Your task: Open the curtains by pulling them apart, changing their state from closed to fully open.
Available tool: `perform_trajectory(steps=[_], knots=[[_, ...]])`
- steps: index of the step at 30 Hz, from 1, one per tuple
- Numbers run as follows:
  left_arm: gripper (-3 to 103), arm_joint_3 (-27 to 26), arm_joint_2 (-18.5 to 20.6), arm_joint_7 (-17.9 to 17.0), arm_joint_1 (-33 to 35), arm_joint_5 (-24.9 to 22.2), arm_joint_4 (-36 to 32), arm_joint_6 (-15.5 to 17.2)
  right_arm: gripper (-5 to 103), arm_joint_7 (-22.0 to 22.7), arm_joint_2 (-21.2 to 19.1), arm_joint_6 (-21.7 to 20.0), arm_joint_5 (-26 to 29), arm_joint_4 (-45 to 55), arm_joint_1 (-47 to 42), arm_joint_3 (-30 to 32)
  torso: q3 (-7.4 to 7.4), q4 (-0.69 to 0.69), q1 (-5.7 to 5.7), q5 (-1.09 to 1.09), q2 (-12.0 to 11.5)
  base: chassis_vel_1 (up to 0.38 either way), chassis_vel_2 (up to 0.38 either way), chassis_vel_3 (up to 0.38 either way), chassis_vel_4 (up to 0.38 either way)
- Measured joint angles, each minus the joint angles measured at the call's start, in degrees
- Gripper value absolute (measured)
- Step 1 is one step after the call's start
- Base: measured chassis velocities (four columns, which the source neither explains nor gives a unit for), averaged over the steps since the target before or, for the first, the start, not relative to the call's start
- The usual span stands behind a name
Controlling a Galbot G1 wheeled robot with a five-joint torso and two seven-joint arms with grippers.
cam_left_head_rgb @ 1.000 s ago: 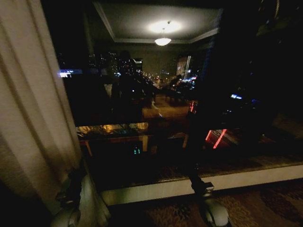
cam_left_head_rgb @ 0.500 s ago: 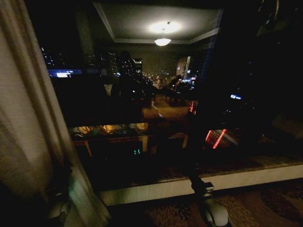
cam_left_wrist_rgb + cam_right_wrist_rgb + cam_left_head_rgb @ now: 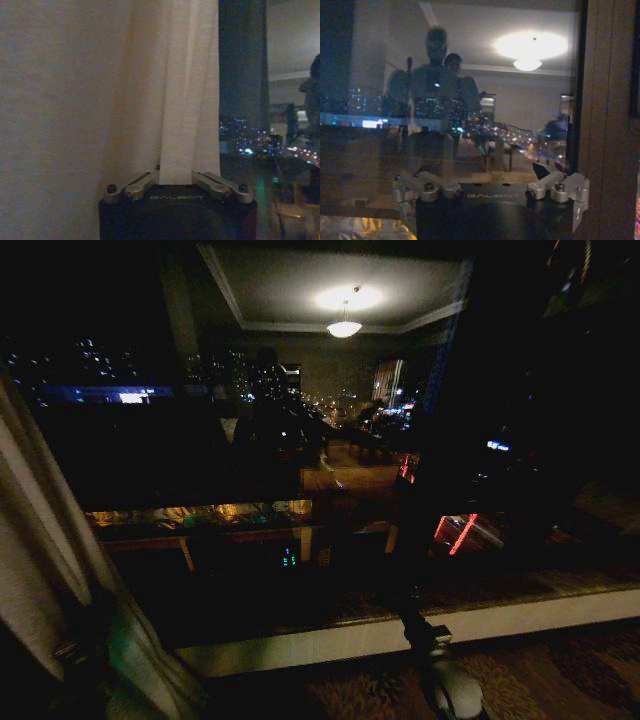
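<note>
A sheer cream curtain (image 3: 28,550) hangs bunched at the far left edge of the head view, leaving the dark window glass (image 3: 300,440) uncovered. My left gripper (image 3: 80,655) is low at the left against the fabric. In the left wrist view a pleated fold of the curtain (image 3: 180,100) runs down between the fingers, and the left gripper (image 3: 175,179) is shut on it. My right gripper (image 3: 492,184) faces the bare glass, open, with nothing between its fingers. The right arm (image 3: 440,680) stands low near the sill.
A pale window sill (image 3: 400,635) runs along the bottom of the glass, above patterned carpet (image 3: 560,670). A dark wooden frame post (image 3: 605,125) stands close beside the right gripper. The glass reflects a ceiling lamp (image 3: 344,328) and the room behind.
My left gripper has moved left with the curtain in its grip, and the fabric edge has slid toward the left, uncovering more dark glass. The right arm has stayed put.
</note>
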Motion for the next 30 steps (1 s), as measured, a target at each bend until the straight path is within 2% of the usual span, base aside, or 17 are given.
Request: perform_trajectory(steps=[7, 9, 11, 12, 15, 19, 22, 27, 30], knots=[[0, -6.41, 1.66, -0.87, -1.79, 0.25, 4.72, 0.36, 100, 0.0, 0.0, 0.0, 0.0, 0.0, 0.0, 0.0, 0.0, 0.0, 0.0, 0.01, -0.01, 0.0, 0.0, 0.0, 0.0], [0, -8.16, 3.11, -1.02, -2.63, 0.25, 7.21, 0.32, 100, 0.0, 0.0, 0.0, 0.0, 0.0, 0.0, 0.0, 0.0, 0.01, 0.0, 0.0, -0.01, 0.0, 0.0, 0.0, 0.0], [0, -9.86, 6.52, -1.17, -4.2, 0.24, 12.48, -0.66, 100, 0.0, 0.0, 0.0, 0.0, 0.0, 0.0, 0.0, 0.0, 0.01, 0.0, -0.03, -0.01, 0.0, 0.0, 0.0, 0.0], [0, -9.86, 6.52, -1.17, -4.2, 0.24, 12.48, -0.66, 100, 0.0, 0.0, 0.0, 0.0, 0.0, 0.0, 0.0, 0.0, 0.01, 0.0, -0.03, -0.01, 0.0, 0.0, 0.0, 0.0], [0, -11.03, 10.19, -1.21, -5.99, 0.17, 17.89, -1.56, 100, 0.0, 0.0, 0.0, 0.0, 0.0, 0.0, 0.0, 0.01, 0.02, 0.01, -0.05, -0.02, 0.0, 0.0, 0.0, 0.0], [0, -11.17, 11.6, -1.22, -6.3, -0.02, 19.2, -1.97, 100, 0.0, 0.0, 0.0, 0.0, 0.0, 0.0, 0.0, 0.01, 0.03, 0.0, -0.04, -0.02, 0.0, 0.0, 0.0, 0.0], [0, -10.88, 11.35, -1.22, -6.22, -0.05, 18.59, -2.03, 100, 0.0, 0.0, 0.0, 0.0, 0.0, 0.0, 0.0, 0.01, 0.03, 0.0, -0.02, -0.02, 0.0, 0.0, 0.0, 0.0], [0, -9.51, 8.6, -1.8, -5.01, 0.43, 14.78, -1.9, 100, 0.0, 0.0, 0.0, 0.0, 0.0, 0.0, 0.0, 0.01, 0.0, 0.01, 0.02, -0.02, 0.0, 0.0, 0.0, 0.0], [-1, -8.46, 5.59, -3.64, -1.73, 1.16, 9.28, -0.22, 100, 0.0, 0.0, 0.0, 0.0, 0.0, 0.0, 0.0, 0.0, -0.01, 0.01, 0.04, -0.02, 0.0, 0.0, 0.0, 0.0]])
